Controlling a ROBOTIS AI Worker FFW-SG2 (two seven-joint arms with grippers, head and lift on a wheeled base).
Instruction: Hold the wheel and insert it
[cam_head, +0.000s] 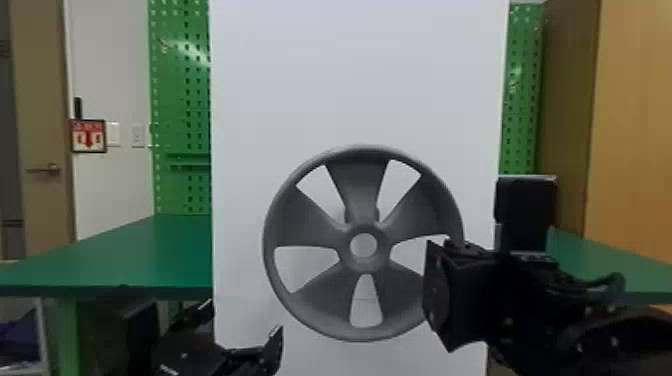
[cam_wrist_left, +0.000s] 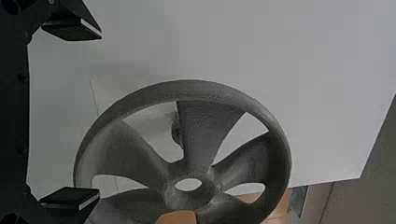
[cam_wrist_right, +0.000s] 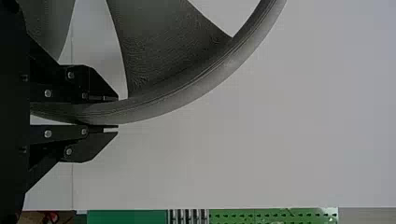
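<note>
My right gripper (cam_head: 450, 295) is at the right side of the grey five-spoked wheel (cam_head: 357, 192), which stands upright facing the white board (cam_head: 280, 90). In the right wrist view, the right gripper (cam_wrist_right: 114, 112) is shut on the rim of the wheel (cam_wrist_right: 163, 70), one finger on either side. A small dark part (cam_wrist_left: 176, 133) is partly visible behind a spoke of the wheel (cam_wrist_left: 203, 126); its full shape is hidden. My left gripper (cam_head: 245, 327) is open, low and left of the wheel. In the left wrist view, the left gripper (cam_wrist_left: 84, 114) has widely spaced fingers and holds nothing.
Green table surfaces (cam_head: 135, 255) extend on both sides of the board. Green pegboard (cam_head: 180, 100) stands behind at the left, with more behind at the right. A wooden cabinet (cam_head: 630, 120) is at the far right.
</note>
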